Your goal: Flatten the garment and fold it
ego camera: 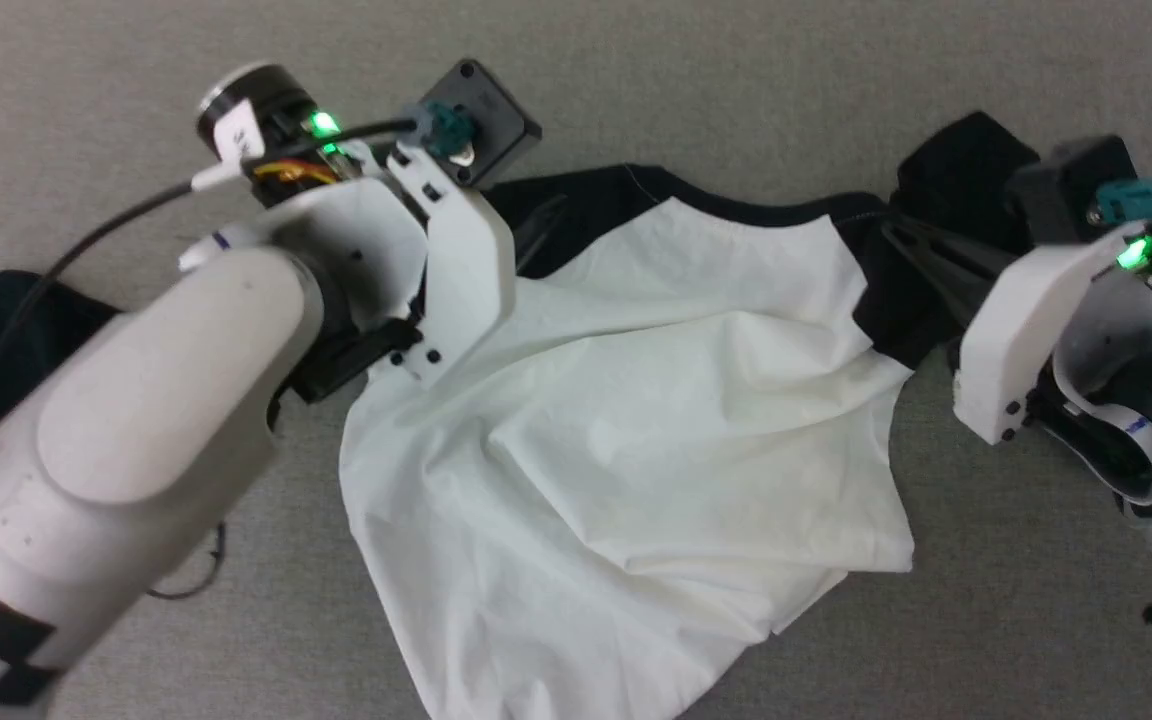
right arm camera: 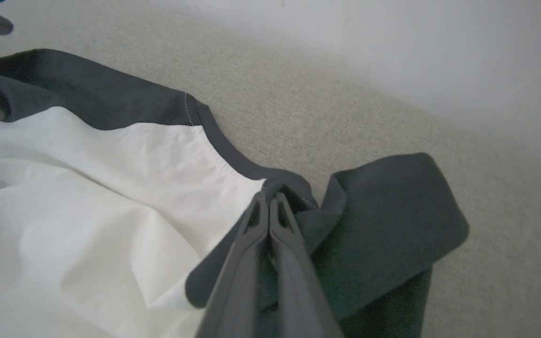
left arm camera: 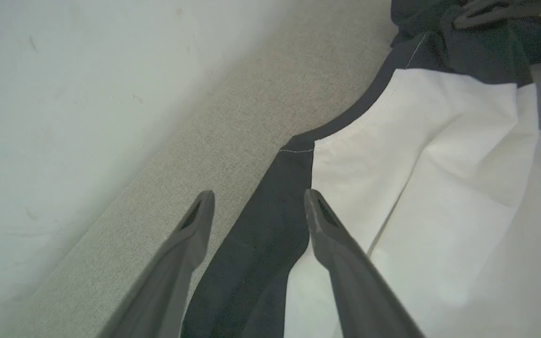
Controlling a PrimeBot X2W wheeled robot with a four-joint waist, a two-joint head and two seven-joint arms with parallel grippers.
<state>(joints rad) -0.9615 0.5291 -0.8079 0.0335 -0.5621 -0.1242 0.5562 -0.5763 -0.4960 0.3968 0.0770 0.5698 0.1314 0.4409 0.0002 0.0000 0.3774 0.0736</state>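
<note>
Grey woven surface point(ego camera: 736, 80), with the garment point(ego camera: 636, 420) laid crumpled across its middle.
At the left, a white tag point(ego camera: 236, 135) is carried on the wrist, its print too blurred to be read. The left gripper point(left arm camera: 256, 197) is held spread above the seam where a black sleeve meets the white body; contact cannot be told. At the right, the right gripper point(right arm camera: 269, 197) is pressed together, and black fabric beside the neckband point(right arm camera: 223, 146) is pinched between its tips.

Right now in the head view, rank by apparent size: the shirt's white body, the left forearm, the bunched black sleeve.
white body
left forearm, though nearness to the camera inflates it
bunched black sleeve
</note>
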